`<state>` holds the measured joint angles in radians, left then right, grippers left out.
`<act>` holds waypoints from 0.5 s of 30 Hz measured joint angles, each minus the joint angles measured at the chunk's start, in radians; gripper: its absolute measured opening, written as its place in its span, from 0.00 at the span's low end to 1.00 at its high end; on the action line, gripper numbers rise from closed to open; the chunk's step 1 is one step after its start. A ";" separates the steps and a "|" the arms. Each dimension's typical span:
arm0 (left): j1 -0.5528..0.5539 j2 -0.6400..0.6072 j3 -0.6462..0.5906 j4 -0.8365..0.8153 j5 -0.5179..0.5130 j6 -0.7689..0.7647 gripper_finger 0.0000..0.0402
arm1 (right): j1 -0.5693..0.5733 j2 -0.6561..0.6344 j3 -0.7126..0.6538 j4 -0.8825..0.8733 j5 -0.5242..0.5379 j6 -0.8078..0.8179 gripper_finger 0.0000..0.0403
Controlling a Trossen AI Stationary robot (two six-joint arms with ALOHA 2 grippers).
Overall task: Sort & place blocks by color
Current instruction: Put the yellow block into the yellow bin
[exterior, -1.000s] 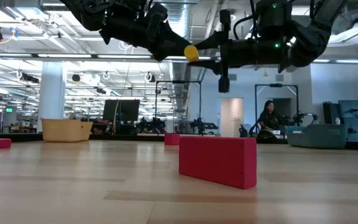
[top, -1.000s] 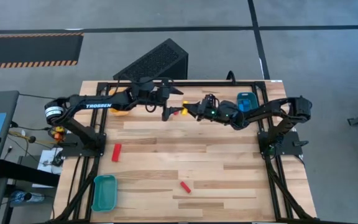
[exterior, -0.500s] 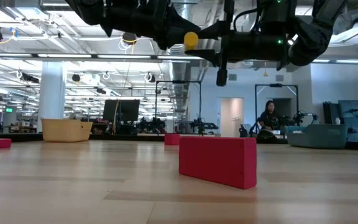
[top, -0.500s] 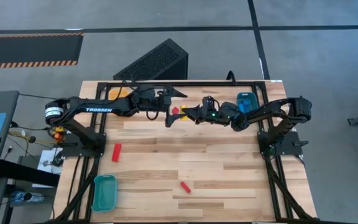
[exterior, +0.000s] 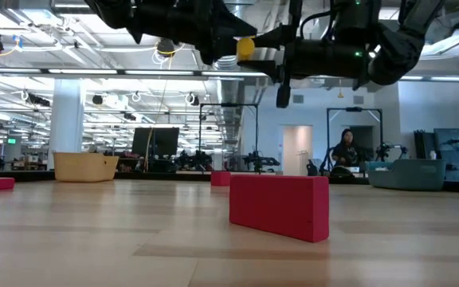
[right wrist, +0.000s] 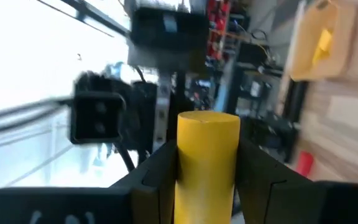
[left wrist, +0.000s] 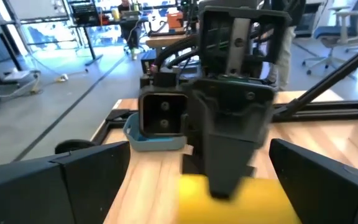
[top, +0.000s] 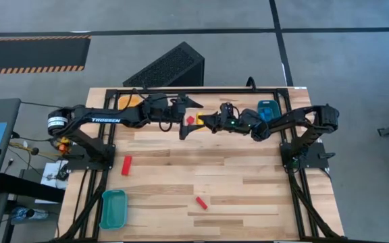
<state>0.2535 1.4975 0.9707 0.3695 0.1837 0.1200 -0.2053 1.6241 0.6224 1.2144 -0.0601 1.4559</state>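
Observation:
A yellow block (right wrist: 207, 134) is held high above the far middle of the table; it also shows in the low view (exterior: 245, 48) and the left wrist view (left wrist: 229, 202). My right gripper (top: 204, 121) is shut on it. My left gripper (top: 189, 116) faces the right one, open wide. Its two fingers (left wrist: 92, 180) stand on either side of the block without touching it. A red block (top: 190, 120) lies on the table below both grippers. Two more red blocks (top: 126, 164) (top: 200, 202) lie flat nearer the front. My right gripper pinches the yellow block's two opposite sides (right wrist: 185, 162) between its two fingers (right wrist: 157, 171). The fingers come level from the table's right side. The block's free end sticks out past the fingertips toward my left gripper. The block is lifted clear, high above the table.
A yellow tray (top: 128, 101) with a yellow block (right wrist: 323, 40) in it stands at the far left. One teal tray (top: 269, 109) stands at the far right, another (top: 113, 206) at the near left. A person (exterior: 345, 151) shows in the room beyond.
My left gripper has moved toward my right gripper, and its open fingers now stand on either side of the yellow block. My right gripper has shifted a little toward the table's left and up, with the block still in it.

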 joint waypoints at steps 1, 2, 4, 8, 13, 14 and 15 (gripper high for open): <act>0.000 -0.008 0.000 -0.004 0.010 -0.011 0.94 | -0.004 0.000 0.000 0.008 0.011 0.002 0.35; 0.001 -0.019 -0.002 -0.009 0.019 -0.025 0.94 | -0.008 0.000 0.001 0.020 0.016 0.005 0.35; 0.004 -0.038 -0.003 -0.015 0.029 -0.031 0.94 | -0.016 -0.001 0.001 0.055 0.016 0.006 0.36; 0.016 -0.059 -0.002 -0.064 0.022 -0.023 0.94 | -0.020 -0.003 0.002 0.128 0.015 -0.017 0.36; 0.014 -0.055 -0.003 -0.070 0.039 -0.013 0.94 | -0.027 -0.002 0.002 0.112 0.007 -0.021 0.35; 0.012 -0.055 -0.003 -0.071 0.038 -0.008 0.94 | -0.026 -0.002 0.002 0.106 0.005 -0.022 0.35; 0.012 -0.054 -0.003 -0.071 0.038 -0.005 0.94 | -0.026 -0.002 0.002 0.104 0.006 -0.022 0.35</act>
<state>0.2657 1.4433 0.9680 0.2986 0.2213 0.1147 -0.2317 1.6222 0.6239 1.3183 -0.0544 1.4338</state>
